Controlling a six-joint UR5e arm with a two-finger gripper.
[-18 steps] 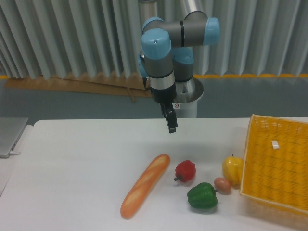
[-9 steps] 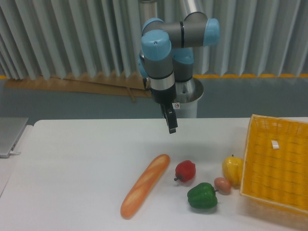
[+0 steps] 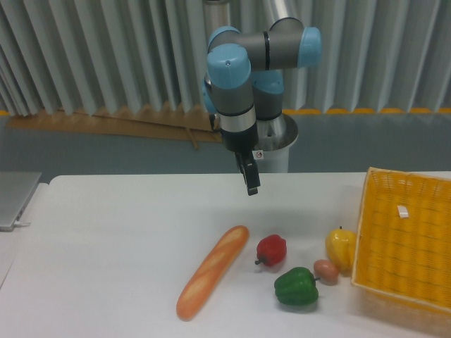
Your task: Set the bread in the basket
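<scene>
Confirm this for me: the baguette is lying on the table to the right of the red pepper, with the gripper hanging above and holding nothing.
Not quite. The camera view shows the baguette lying on the table to the left of the red pepper, not the right. The rest stands: the gripper hangs above and holds nothing.

Glossy orange-tan bread [image 3: 211,272] lies diagonally on the white table, near the front edge. Yellow woven basket [image 3: 405,243] sits well apart at the right, white tag inside.
</scene>
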